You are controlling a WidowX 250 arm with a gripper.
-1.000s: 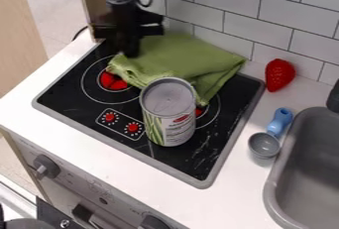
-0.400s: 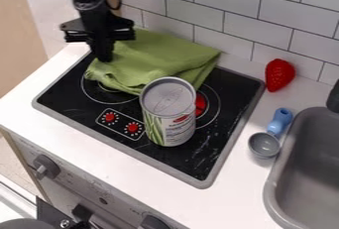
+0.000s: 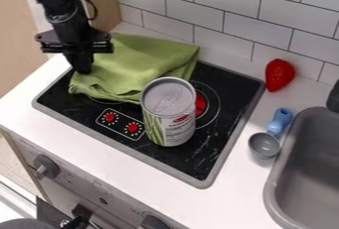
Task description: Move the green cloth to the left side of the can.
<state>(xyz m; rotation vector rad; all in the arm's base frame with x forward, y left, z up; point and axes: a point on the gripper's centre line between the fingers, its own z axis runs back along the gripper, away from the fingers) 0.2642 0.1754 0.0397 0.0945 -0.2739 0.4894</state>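
can (image 3: 169, 114) on stovetop (image 3: 215, 146), cloth (image 3: 132, 64) behind and left

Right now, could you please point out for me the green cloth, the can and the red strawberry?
Green cloth (image 3: 136, 64): camera view, on the middle of its folded upper surface.
Can (image 3: 169, 119): camera view, on the side wall below the lid.
Red strawberry (image 3: 280, 74): camera view, on the middle of its body.

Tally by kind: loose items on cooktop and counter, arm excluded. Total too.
Green cloth: 1
Can: 1
Red strawberry-shaped piece: 1
Blue-handled grey scoop: 1
Total: 4
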